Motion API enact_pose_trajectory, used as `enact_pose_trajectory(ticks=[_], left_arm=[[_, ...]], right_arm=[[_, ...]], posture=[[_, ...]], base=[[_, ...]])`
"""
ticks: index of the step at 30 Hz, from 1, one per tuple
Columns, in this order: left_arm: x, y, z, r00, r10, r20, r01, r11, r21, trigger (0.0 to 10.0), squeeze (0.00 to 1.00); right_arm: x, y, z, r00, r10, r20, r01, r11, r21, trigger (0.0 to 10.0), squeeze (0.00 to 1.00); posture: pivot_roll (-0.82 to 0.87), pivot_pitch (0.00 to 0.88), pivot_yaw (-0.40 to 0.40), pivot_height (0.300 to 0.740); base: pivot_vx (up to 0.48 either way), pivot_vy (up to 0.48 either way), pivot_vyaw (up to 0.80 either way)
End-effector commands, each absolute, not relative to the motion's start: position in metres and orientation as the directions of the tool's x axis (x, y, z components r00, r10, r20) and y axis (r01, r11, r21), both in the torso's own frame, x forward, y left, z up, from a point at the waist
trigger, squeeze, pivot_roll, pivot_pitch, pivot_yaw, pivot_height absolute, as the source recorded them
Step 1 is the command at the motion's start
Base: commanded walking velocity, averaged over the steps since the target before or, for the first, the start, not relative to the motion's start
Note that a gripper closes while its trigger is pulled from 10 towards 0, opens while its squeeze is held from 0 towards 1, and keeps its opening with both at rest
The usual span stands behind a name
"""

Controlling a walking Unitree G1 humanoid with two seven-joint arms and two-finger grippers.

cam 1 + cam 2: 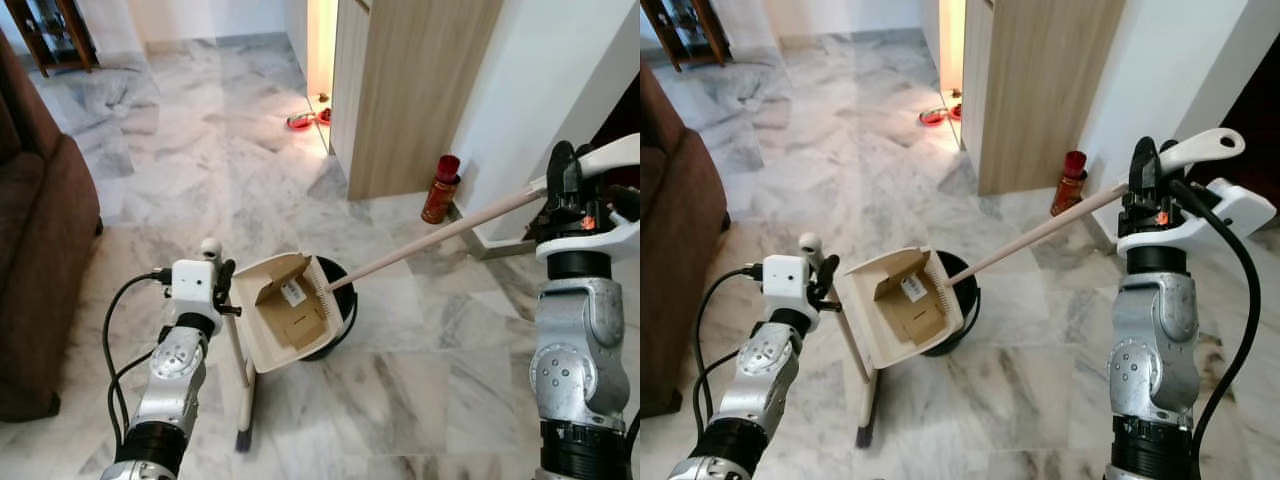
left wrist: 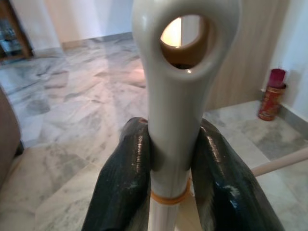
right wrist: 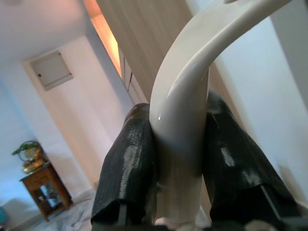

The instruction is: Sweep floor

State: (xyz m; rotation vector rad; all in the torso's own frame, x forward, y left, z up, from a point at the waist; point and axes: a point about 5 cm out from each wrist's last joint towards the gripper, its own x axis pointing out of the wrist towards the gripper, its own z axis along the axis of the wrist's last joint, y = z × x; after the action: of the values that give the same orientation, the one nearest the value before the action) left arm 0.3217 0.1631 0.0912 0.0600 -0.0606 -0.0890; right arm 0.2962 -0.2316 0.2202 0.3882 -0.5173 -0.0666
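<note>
Meanwhile, the right gripper pinches the dustpan handle (image 2: 180, 72), tilting the dustpan (image 1: 285, 310), cardboard scraps (image 1: 290, 305) inside, over a black bin (image 1: 335, 310) it largely hides. The left gripper clamps the broom handle (image 1: 440, 235), whose head lies beside the pan, above the marble floor (image 1: 220, 170).

No text can be read anywhere. A small white label (image 1: 292, 293) sits on the cardboard piece (image 1: 290, 305) in the dustpan (image 1: 262, 325), its print too small to make out. The red spray can (image 1: 440, 188) by the wall shows no legible brand.
</note>
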Motion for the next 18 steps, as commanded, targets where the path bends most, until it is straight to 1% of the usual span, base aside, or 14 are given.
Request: enact_pose_trajectory(ticks=[1, 18], left_arm=[[0.3249, 0.1687, 0.1018, 0.991, -0.085, 0.105, 0.077, 0.994, 0.081, 10.0, 0.0], [0.3245, 0.1682, 0.101, 0.991, -0.085, 0.103, 0.078, 0.994, 0.077, 10.0, 0.0]], right_arm=[[0.2933, -0.2296, 0.2381, 0.823, -0.163, 0.544, -0.073, 0.919, 0.387, 10.0, 0.0], [0.2946, -0.2281, 0.241, 0.819, -0.16, 0.552, -0.079, 0.92, 0.383, 10.0, 0.0]], posture=[[0.14, 0.075, 0.0, 0.74], [0.15, 0.078, -0.007, 0.74]], base=[[0.394, 0.0, 0.0], [0.394, 0.0, 0.0]])
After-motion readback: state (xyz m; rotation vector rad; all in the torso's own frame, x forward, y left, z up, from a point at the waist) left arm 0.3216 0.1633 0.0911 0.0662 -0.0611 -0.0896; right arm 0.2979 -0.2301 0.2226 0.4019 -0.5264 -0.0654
